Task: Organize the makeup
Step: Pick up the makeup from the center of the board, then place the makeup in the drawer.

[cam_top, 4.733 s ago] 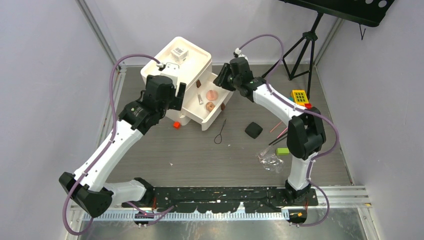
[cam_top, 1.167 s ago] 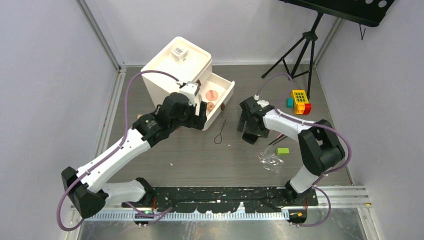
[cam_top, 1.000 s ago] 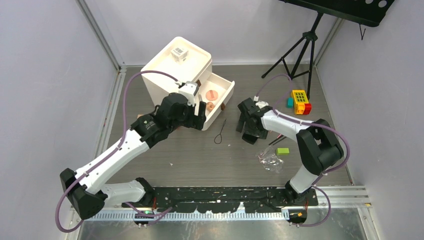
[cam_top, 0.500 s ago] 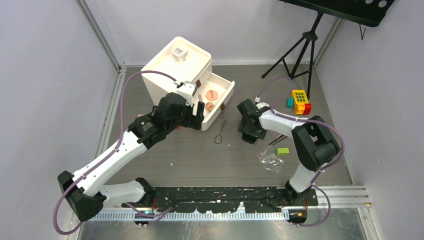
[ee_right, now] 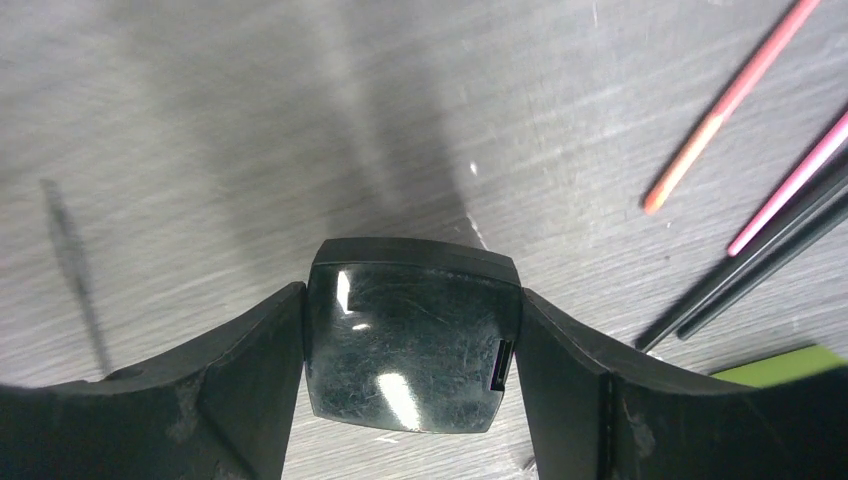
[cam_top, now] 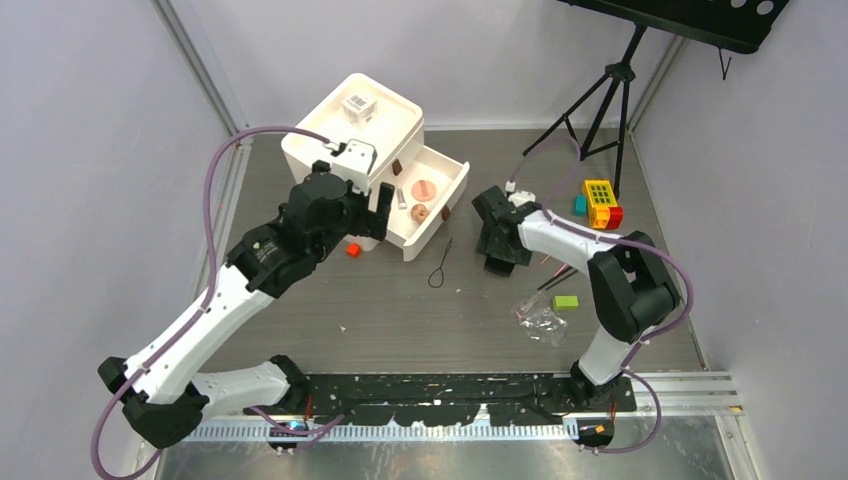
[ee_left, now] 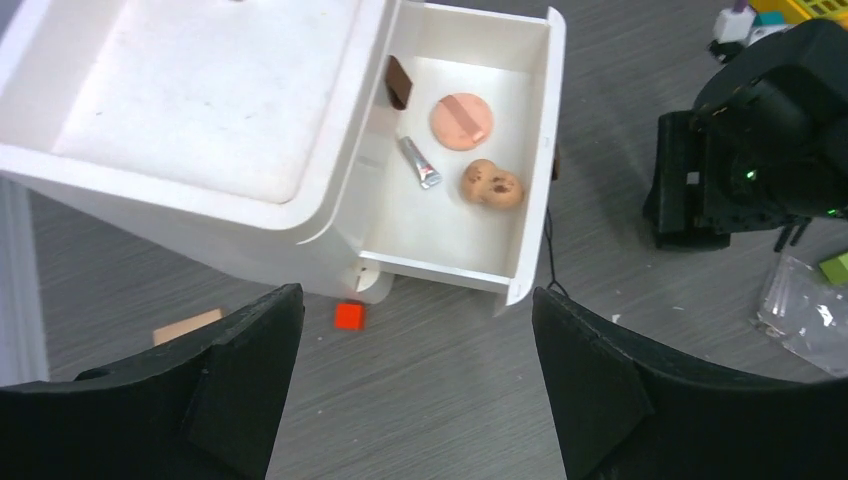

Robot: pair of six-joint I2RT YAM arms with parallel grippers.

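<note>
From here I see my right gripper (ee_right: 410, 295) with its 2 fingers (ee_right: 230, 390) pressed against opposite sides of the glossy black compact (ee_right: 410, 345), which is held just above the grey table (ee_right: 250, 120); off to its right lie 1 red pencil (ee_right: 730, 100), 1 pink pencil (ee_right: 800, 175) and 2 black pencils (ee_right: 745, 275), fanned close together.

The right gripper (ee_right: 412, 305) has closed on the black compact (ee_right: 405, 350), now touching both its sides. The left gripper (ee_left: 415, 320) is backing away from the drawer (cam_top: 455, 188), uncovering a small red cube (cam_top: 353, 249).
</note>
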